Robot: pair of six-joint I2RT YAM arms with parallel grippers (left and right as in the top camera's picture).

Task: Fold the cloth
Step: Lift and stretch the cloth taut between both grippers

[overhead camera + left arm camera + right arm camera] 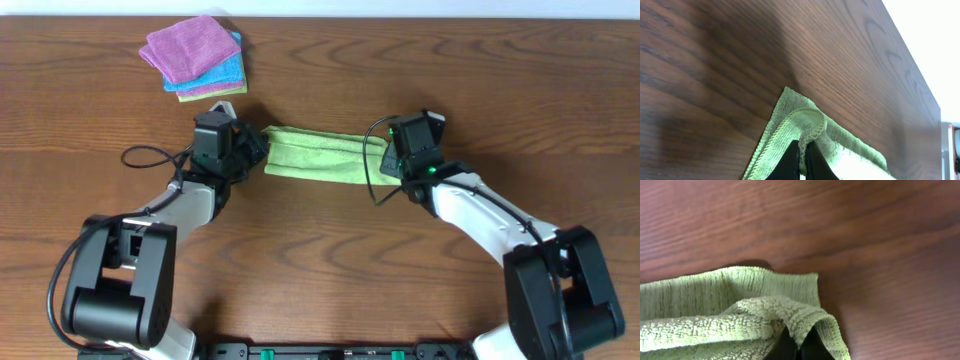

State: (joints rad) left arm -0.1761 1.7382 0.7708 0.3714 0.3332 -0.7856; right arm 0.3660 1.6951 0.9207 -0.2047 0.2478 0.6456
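Note:
The lime-green cloth [315,156] lies as a long folded strip in the middle of the table, stretched between my two grippers. My left gripper [252,146] is shut on the cloth's left end; the left wrist view shows its black fingers [801,151] pinching the stitched edge of the cloth [790,130]. My right gripper [385,158] is shut on the right end; the right wrist view shows its fingers [799,342] pinching a fold of the cloth [715,315]. The white tag is not visible.
A stack of folded cloths sits at the back left: a purple one [188,45] on a turquoise-blue one [228,70] on another purple one on a yellow-green one [200,95]. The table's far edge [400,12] runs behind.

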